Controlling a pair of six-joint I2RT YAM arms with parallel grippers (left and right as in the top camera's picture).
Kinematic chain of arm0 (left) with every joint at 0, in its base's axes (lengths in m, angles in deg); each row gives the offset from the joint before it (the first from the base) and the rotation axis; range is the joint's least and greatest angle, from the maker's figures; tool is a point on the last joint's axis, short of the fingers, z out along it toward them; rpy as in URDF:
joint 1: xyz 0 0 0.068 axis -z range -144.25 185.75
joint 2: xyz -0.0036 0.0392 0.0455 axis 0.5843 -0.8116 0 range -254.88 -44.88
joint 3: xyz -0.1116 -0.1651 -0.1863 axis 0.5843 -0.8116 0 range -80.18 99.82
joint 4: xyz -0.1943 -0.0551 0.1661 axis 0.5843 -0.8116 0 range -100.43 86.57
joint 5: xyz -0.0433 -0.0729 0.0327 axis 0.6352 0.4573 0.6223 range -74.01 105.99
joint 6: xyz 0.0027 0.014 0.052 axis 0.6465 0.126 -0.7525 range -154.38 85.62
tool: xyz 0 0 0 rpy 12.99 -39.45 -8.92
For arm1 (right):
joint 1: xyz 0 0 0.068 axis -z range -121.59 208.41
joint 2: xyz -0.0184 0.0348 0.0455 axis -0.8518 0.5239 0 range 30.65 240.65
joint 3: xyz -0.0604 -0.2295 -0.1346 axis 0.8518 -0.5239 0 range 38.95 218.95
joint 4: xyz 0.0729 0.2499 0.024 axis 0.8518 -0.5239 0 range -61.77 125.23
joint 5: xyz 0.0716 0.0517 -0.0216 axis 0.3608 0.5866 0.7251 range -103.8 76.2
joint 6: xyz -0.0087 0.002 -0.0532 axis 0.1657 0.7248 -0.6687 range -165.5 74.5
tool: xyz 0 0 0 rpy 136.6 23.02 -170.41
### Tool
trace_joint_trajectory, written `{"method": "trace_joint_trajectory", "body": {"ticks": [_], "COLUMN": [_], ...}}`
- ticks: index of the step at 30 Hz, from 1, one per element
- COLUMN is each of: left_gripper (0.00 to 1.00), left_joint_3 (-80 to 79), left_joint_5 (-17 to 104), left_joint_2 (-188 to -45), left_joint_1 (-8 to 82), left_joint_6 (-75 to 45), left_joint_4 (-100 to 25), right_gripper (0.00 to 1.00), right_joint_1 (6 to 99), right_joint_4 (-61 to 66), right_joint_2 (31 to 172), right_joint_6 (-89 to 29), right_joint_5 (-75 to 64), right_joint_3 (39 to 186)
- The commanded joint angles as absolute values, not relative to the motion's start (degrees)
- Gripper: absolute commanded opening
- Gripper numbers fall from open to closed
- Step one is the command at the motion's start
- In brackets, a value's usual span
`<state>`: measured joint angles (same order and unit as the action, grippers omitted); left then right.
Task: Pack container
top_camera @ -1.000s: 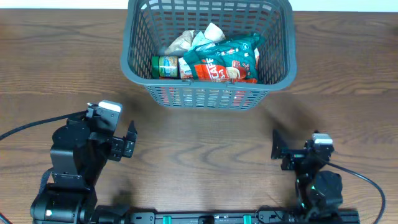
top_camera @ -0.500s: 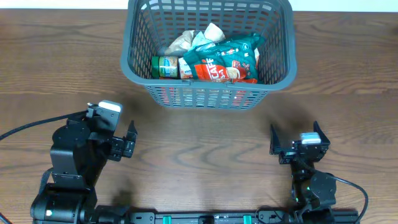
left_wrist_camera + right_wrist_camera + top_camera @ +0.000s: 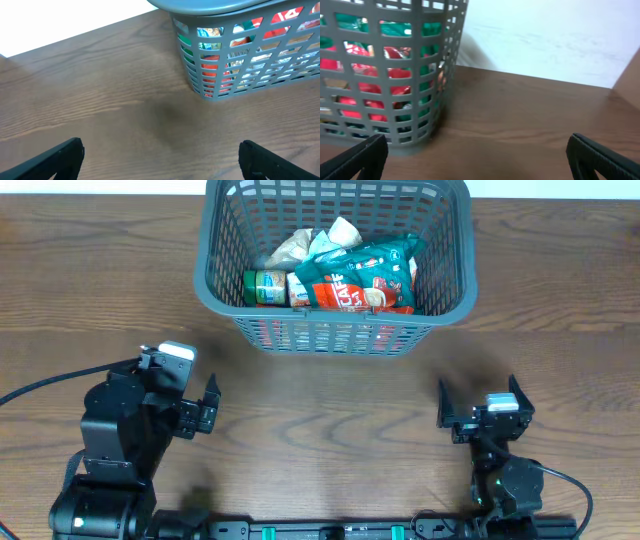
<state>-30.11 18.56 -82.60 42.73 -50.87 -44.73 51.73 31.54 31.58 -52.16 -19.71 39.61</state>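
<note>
container (image 3: 335,335): upright, far centre of table (image 3: 330,415), mouth up, long axis left-right | left gripper (image 3: 208,412): jaws apart, empty | right gripper (image 3: 477,392): jaws apart, empty | overhead shows packets (image 3: 360,280) inside; wrist views only lattice walls

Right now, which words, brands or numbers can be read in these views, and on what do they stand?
"CAF": white letters, part of a longer word, on the green and red packet in the container.
Small jar label: too blurred to read.
Pale packets behind it: nothing readable.
Wrist views: print behind the lattice is too blurred.
</note>
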Motion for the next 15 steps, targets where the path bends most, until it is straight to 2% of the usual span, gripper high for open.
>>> {"method": "trace_joint_trajectory", "body": {"ticks": [1,15], "left_gripper": [0.99,0.98], "left_joint_3": [-30.2,-30.2], "left_joint_5": [18.1,18.1], "left_joint_2": [-82.6,-82.6], "left_joint_1": [43.0,43.0], "left_joint_6": [-50.2,-50.2], "left_joint_4": [-44.5,-44.5], "right_gripper": [0.99,0.99], "right_joint_1": [53.3,55.0], "right_joint_4": [31.4,31.5], "right_joint_2": [30.9,30.9], "right_joint_6": [-51.3,-47.6], "right_joint_5": [-19.1,-20.0], "right_joint_3": [39.3,39.3]}}
